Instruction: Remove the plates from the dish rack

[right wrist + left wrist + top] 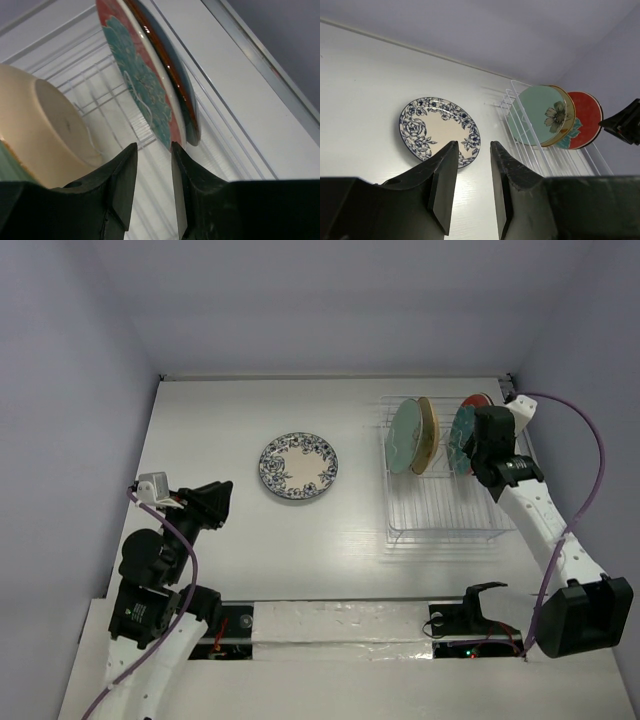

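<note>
White plate with dark floral rim (298, 466): lying flat, face up, centre of the top view, well apart from the dish rack (445, 515). The rack is thin white wire, right of frame. Four plates stand on edge at its upper end, tilted: mint green plate (404, 437) tight against tan plate (429, 432), a gap, then red-and-teal floral plate (462, 438) with dark teal plate (191, 120) just behind.

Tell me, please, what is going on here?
A white wire dish rack is being unloaded. A round white plate with a dark floral rim lies flat on the table. The right claw, open, is at the rim of the round red-and-teal floral plate in the rack; the left claw hovers empty.
</note>
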`<state>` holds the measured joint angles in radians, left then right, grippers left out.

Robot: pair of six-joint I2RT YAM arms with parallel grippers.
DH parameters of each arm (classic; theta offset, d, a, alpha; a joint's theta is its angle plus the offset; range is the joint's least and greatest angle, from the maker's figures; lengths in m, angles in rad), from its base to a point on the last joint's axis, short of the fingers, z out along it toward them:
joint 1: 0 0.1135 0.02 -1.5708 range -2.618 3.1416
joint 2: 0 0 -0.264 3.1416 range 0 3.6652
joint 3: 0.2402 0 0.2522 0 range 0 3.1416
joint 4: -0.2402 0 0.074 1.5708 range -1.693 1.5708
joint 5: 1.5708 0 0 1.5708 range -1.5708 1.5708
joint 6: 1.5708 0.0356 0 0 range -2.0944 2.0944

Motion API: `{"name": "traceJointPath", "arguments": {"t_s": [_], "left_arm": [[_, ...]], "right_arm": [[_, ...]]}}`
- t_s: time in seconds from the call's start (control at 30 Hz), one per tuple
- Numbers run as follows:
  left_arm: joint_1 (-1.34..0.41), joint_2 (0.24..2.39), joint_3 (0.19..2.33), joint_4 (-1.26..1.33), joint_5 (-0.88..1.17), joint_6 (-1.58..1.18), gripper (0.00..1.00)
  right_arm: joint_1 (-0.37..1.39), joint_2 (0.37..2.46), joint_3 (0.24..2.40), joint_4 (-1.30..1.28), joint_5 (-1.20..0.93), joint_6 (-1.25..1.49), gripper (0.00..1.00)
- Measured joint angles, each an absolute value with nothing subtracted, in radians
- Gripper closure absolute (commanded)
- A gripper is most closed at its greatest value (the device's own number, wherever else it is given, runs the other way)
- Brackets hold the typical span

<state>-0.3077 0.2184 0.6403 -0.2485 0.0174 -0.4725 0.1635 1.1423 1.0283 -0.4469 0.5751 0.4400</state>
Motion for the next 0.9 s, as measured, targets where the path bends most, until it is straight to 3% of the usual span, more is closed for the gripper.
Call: {"name": "traceJointPath", "arguments": {"t_s": [0.5, 0.9], "left_arm": [[-0.32, 0.21, 0.64, -0.252, -0.001, -0.469, 0.63], [-0.32, 0.21, 0.64, -0.252, 0.013, -0.468, 0.62]], "right_arm": [[0.102, 1.256, 1.024, -0.426, 0.564, 0.445, 0.61], [0.098, 1.129, 0.974, -0.418, 0.546, 0.445, 0.6]]}}
